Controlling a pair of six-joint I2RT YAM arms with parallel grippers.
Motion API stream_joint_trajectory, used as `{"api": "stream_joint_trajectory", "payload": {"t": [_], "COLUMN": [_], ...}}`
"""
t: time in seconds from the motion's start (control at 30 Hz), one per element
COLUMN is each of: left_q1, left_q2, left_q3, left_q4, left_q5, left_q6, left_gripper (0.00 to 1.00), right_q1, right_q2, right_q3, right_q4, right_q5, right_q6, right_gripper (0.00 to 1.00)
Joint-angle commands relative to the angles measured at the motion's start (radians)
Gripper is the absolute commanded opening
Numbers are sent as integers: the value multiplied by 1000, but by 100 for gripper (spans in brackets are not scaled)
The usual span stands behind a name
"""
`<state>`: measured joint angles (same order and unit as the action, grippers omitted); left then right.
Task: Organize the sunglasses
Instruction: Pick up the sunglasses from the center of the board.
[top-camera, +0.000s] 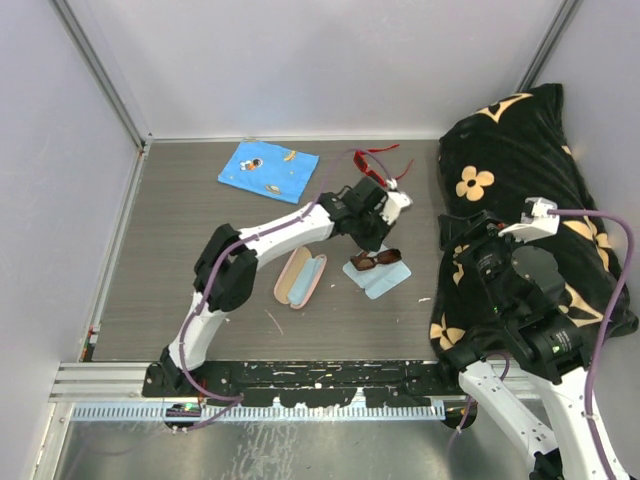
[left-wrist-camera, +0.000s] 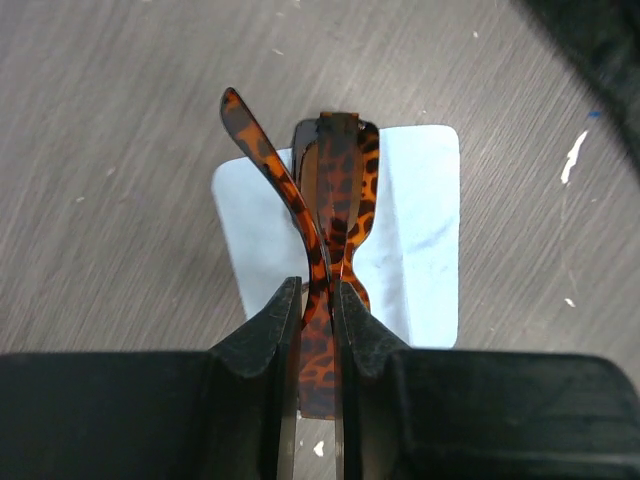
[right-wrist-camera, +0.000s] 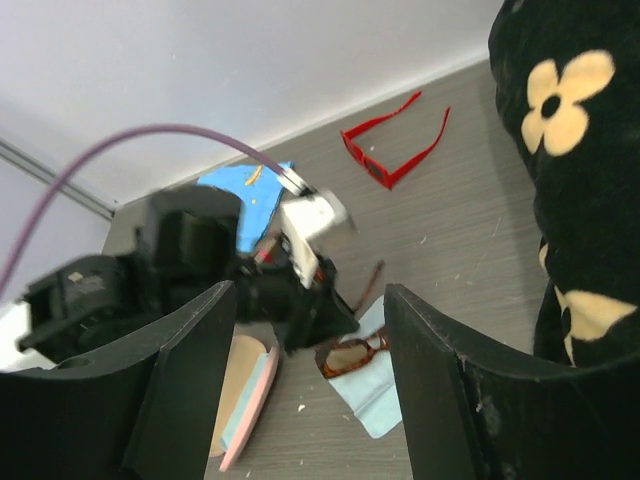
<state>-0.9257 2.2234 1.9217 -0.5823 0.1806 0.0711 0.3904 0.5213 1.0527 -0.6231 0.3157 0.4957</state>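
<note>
The brown tortoiseshell sunglasses (left-wrist-camera: 340, 200) lie on a pale blue cloth (left-wrist-camera: 420, 230) in the middle of the table. My left gripper (left-wrist-camera: 320, 300) is shut on their frame, one finger pressing each side; one temple sticks out to the left. From above, the left gripper (top-camera: 378, 240) stands right over this pair (top-camera: 377, 259). The red sunglasses (top-camera: 375, 160) lie unfolded near the back wall, also seen in the right wrist view (right-wrist-camera: 395, 150). My right gripper (right-wrist-camera: 310, 295) hangs open and empty above the table's right side, looking at the left arm.
An open pink glasses case (top-camera: 300, 277) lies left of the pale cloth. A blue patterned cloth (top-camera: 268, 170) sits at the back left. A black cushion with cream flowers (top-camera: 520, 170) fills the right side, with the right arm (top-camera: 500, 270) over it.
</note>
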Motion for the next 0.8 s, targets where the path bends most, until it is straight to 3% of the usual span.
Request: {"api": "stream_joint_trajectory", "payload": {"t": [0.0, 0.33, 0.77], "left_q1": [88, 134, 135], "left_q2": [-128, -136, -145], "left_q3": [-57, -129, -174], "left_q4": [107, 126, 105], "left_q5": [108, 131, 71], "left_q6": [-194, -374, -585], "left_gripper": [0, 0, 0], "right_q1": [1, 2, -3], "right_q2": [10, 107, 316], "right_q3": [-45, -196, -460], "right_q4": [0, -1, 297], "right_q5": [-35, -134, -276], "right_q6": [98, 282, 481], "right_gripper": [66, 64, 48]}}
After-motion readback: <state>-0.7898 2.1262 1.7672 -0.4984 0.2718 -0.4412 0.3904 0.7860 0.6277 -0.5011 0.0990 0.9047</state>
